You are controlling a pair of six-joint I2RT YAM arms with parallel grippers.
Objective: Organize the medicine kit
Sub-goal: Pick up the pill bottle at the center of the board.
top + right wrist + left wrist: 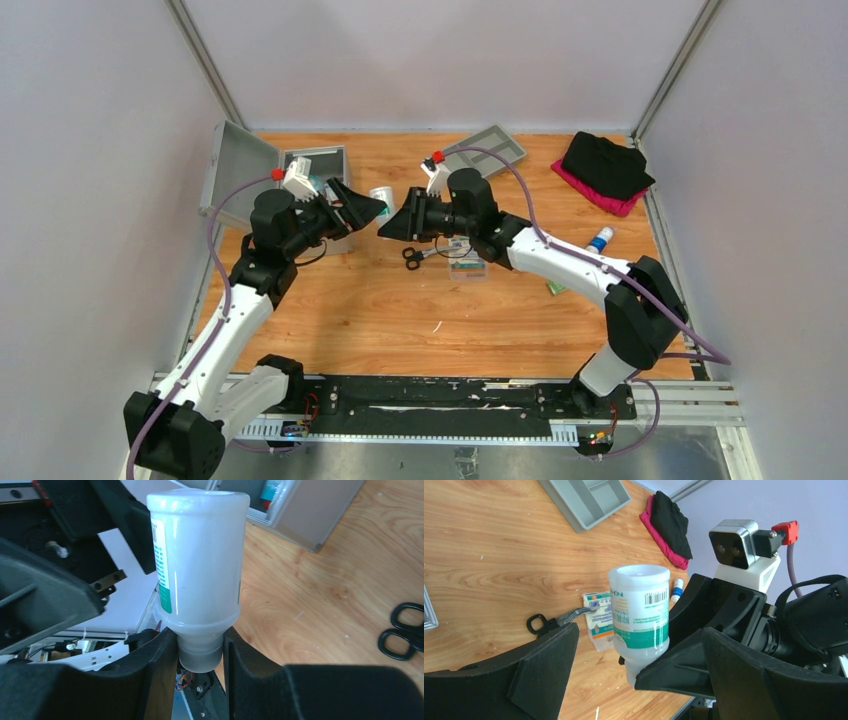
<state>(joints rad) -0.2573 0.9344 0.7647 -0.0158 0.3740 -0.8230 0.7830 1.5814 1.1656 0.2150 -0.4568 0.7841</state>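
Right tool (200, 647) clamps the neck of an inverted white bottle (200, 555), held above the bench (380, 310) near its centre. Left tool (362, 207) stands wide, its tips just beside the bottle, gripping nothing. Medicine kit (245, 170) sits at the far-left corner, lid open.

I count two hands: left hand (362, 208) and right hand (396, 224). One white bottle (639, 615). On the surface (400, 320): one metal case (240, 170), one grey tray (487, 148), one pair of scissors (412, 257), one packet (466, 264), one blue-capped tube (600, 239), one black cloth (605, 163), one pink pouch (602, 199).
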